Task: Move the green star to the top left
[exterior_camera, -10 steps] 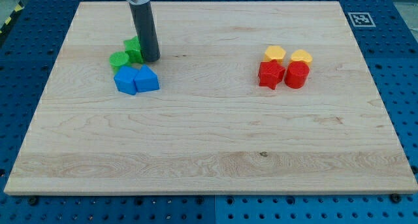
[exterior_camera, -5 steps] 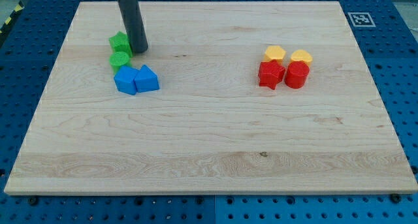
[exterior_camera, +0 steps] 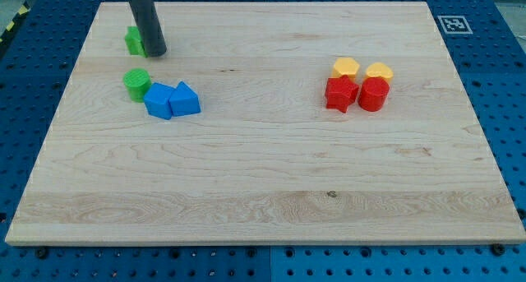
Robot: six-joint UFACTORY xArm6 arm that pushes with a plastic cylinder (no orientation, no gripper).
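Observation:
The green star [exterior_camera: 133, 40] lies near the board's top left, partly hidden by my rod. My tip [exterior_camera: 157, 53] rests on the board right against the star's right side. A green round block [exterior_camera: 136, 82] sits apart below the star, touching the blue pair.
Two blue blocks [exterior_camera: 158, 100] [exterior_camera: 185, 99] sit side by side below my tip. At the view's right, two yellow blocks [exterior_camera: 346, 67] [exterior_camera: 379, 71] sit above a red star [exterior_camera: 341, 93] and a red block [exterior_camera: 373, 94]. The wooden board [exterior_camera: 263, 191] has a marker tag [exterior_camera: 451, 23] on the blue table just right of its top right corner.
My tip has moved up and left, pushing the green star away from the green round block toward the top left. The round block shifted slightly left and down.

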